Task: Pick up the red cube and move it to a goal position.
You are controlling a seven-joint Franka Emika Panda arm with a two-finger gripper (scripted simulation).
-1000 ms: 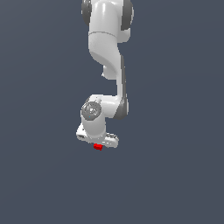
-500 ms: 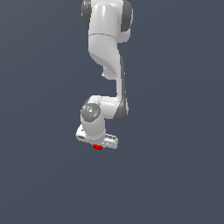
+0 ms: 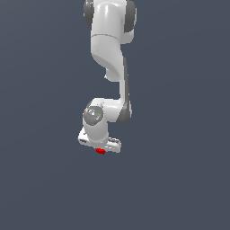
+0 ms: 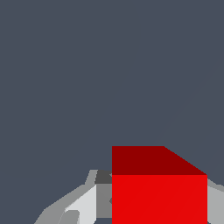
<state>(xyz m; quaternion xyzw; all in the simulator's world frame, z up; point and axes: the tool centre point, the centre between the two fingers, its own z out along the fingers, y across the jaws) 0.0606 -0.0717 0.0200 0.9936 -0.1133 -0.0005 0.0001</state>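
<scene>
Starting at the exterior view's left, we find only the plain dark grey-blue backdrop, with no visible edge of a worktop to place things by. Near the middle, the white arm comes down from the top of the picture, bends at a grey-capped joint and ends in the white gripper, whose body lies tilted, its lower end toward the exterior view's right. Just beneath that body we see the red cube, a tiny bright patch touching the gripper's underside, with nothing visible below it. The fingers themselves are too small to make out in this view. In the wrist view the red cube fills much of the close foreground, one darker face and one brighter face showing, and a pale grey finger lies against one side of it while a sliver of another grey finger shows at the opposite side. So we read the fingers as closed in on the cube, gripping it between them. Further to the exterior view's right there is again only backdrop.
</scene>
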